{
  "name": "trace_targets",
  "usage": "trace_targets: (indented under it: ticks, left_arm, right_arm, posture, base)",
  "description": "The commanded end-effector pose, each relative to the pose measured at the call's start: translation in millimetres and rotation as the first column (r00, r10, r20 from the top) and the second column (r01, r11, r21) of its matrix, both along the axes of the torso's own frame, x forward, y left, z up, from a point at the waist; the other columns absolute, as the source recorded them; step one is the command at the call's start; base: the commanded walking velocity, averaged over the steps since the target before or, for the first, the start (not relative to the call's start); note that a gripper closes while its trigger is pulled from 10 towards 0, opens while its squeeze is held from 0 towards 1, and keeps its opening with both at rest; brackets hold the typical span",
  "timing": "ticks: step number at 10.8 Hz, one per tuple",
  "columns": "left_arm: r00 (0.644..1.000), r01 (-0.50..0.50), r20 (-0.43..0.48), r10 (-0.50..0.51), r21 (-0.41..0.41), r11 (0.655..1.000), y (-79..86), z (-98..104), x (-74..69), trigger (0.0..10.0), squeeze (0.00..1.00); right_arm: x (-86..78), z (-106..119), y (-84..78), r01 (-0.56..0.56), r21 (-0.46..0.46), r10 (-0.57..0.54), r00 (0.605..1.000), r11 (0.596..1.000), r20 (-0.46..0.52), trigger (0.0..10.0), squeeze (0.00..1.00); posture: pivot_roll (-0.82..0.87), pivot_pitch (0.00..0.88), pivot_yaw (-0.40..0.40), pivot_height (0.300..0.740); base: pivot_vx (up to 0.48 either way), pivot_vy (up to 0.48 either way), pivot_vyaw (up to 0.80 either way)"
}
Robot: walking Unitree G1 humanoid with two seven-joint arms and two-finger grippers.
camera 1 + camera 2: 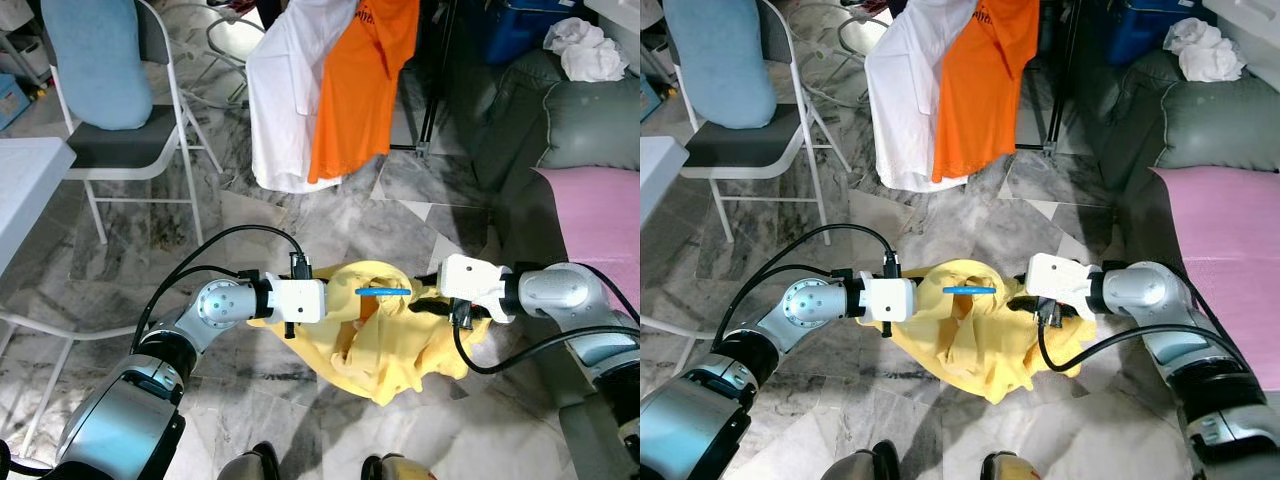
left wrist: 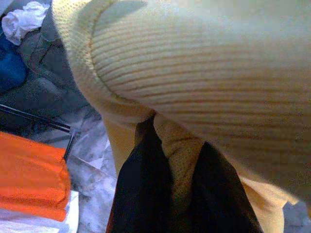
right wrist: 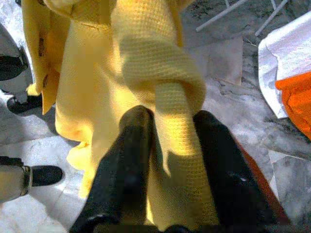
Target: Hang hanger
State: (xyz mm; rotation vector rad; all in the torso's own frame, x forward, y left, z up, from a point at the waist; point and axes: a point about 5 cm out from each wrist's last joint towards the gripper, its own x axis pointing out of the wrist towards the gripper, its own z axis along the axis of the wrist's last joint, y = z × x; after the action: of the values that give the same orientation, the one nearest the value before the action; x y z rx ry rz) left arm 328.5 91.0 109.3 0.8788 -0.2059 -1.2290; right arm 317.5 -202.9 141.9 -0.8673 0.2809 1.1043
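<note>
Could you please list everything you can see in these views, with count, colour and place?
Garment: one, yellow, held up between both grippers over the floor.
Hanger: one, blue, tip showing at the garment's neck.
Shirts: two, white and orange, hanging ahead.
Folding chair: one, white frame, dark seat, ahead left.
Cushion: one, light blue, on the chair.
Sofa: one, grey-green, right.
Cloth: one, pink, on the sofa.
Crumpled cloth: one, white, on the sofa's top.
Floor: grey marble.
Left gripper: shut on the garment.
Right gripper: open, with the garment between its fingers.
</note>
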Motion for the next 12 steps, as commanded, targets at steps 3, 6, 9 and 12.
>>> trace_targets:
  ticks: [3,6,9,12]
  left_arm:
    - [0.999,0.026,0.049,-0.024,-0.039,0.999,-3.5,8,-0.4,10.0,0.00]
    - [0.999,0.024,0.043,-0.022,-0.033,0.999,-3.8,6,-0.8,10.0,0.00]
    - [0.999,-0.005,0.042,0.006,-0.026,1.000,-3.2,5,1.4,10.0,0.00]
    - [0.998,-0.055,0.034,0.056,-0.030,0.998,0.5,1,3.3,10.0,1.00]
  right_arm:
    - [-1.9,-6,5.6,-0.049,-0.009,0.048,0.998,0.999,-0.038,0.0,0.00]
    - [-5.4,-9,4.6,-0.053,0.000,0.053,0.997,0.999,-0.053,0.0,0.00]
    - [-8.0,-13,3.5,-0.042,0.014,0.043,0.998,0.999,-0.053,0.0,0.00]
    - [-5.2,-14,2.7,0.001,0.025,-0.001,1.000,1.000,0.003,0.0,0.00]
  posture:
    - [-0.22,0.186,0.064,0.740]
    - [-0.22,0.186,0.069,0.740]
    - [-0.23,0.179,0.069,0.740]
    - [-0.24,0.178,0.066,0.740]
  base:
    - [0.000,0.000,0.00]
    - [0.000,0.000,0.00]
    - [0.000,0.000,0.00]
    - [0.000,0.000,0.00]
